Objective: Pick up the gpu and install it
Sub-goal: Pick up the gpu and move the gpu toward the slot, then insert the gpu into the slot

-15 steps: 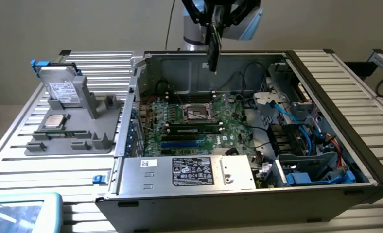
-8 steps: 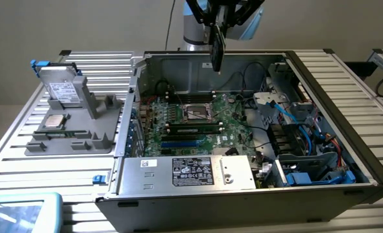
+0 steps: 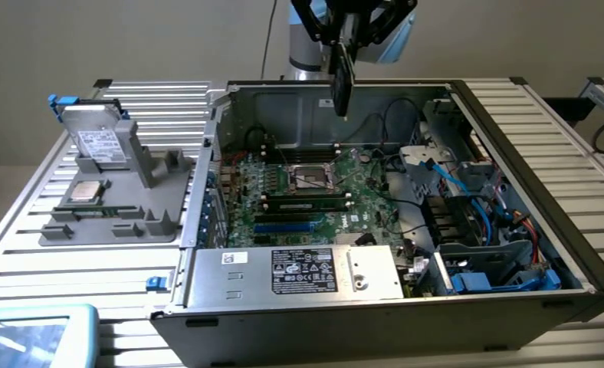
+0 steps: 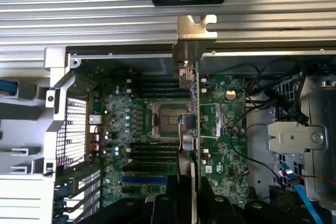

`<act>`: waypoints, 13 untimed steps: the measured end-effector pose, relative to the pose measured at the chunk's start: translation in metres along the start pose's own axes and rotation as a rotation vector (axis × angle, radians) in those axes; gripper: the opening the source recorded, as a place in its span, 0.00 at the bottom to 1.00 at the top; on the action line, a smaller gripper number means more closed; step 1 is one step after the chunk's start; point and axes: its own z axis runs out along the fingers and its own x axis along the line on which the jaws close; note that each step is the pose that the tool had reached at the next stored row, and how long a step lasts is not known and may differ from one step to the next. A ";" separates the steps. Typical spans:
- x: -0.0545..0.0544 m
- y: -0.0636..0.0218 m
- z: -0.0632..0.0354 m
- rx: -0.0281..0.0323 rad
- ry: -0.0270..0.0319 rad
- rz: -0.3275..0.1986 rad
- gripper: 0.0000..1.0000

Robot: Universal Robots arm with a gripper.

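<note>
The graphics card (image 3: 341,77) hangs on edge in the air above the open computer case (image 3: 281,115), well clear of everything inside it, with its long side roughly level and its lower edge facing down to the case. The hand (image 3: 345,38) is clamped on the card's upper part, one finger on each flat face, so the jaws stand at a middling width with the card between them. In the wrist view the graphics card (image 4: 188,124) shows edge-on, reaching away from the hand (image 4: 189,203), with its metal end bracket (image 4: 196,27) at the far end, over the case wall. Below it lies the main board (image 3: 313,192), with the bare processor socket (image 3: 310,178) roughly under the card and a blue slot (image 3: 287,228) nearer the power supply (image 3: 292,268). On the exterior view's left, outside the case, a grey tray (image 3: 108,222) on the slatted tabletop (image 3: 36,253) carries a hard drive (image 3: 100,142) and a processor chip (image 3: 85,192). I judge the pick-up done and the carry to the board to be the step in hand; nothing is seated yet. Fitting it would call for the card's contact edge to face the board and line up along its slot, with the bracket at the case's rear openings, and for a straight, even press, since a tilt could jam it or strain the slot.
</note>
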 end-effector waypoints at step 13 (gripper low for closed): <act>-0.001 -0.0014 0.0134 0.0001 0.0000 0.000 0.27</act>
